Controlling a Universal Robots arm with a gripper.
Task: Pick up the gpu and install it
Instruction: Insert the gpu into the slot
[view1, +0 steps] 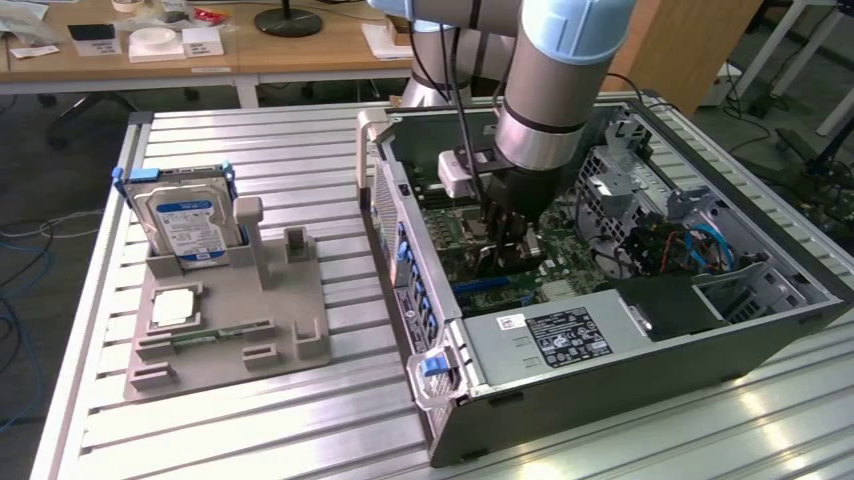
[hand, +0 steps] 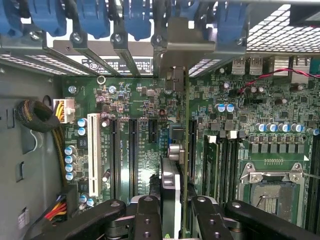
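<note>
A: Where is the gpu (hand: 184, 150) sitting now?

B: Inside the open case (view1: 641, 350), edge-on over the motherboard (hand: 140, 150). The gripper (hand: 176, 212) is clamping it between its fingers (hand: 147, 220), lined up with a slot.

A: So the pickup is finished?

B: Yes. The card is standing over the slot with its bracket near the rear grille; whether it is fully seated, I cannot tell. The hard drive (view1: 187, 225) is resting on the counter's (view1: 267, 440) holder, exterior view's left.

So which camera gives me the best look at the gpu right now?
The wrist view: the gpu stands edge-on between the gripper fingers, over the motherboard slots. In the exterior view the arm hides most of it inside the computer case.
</note>
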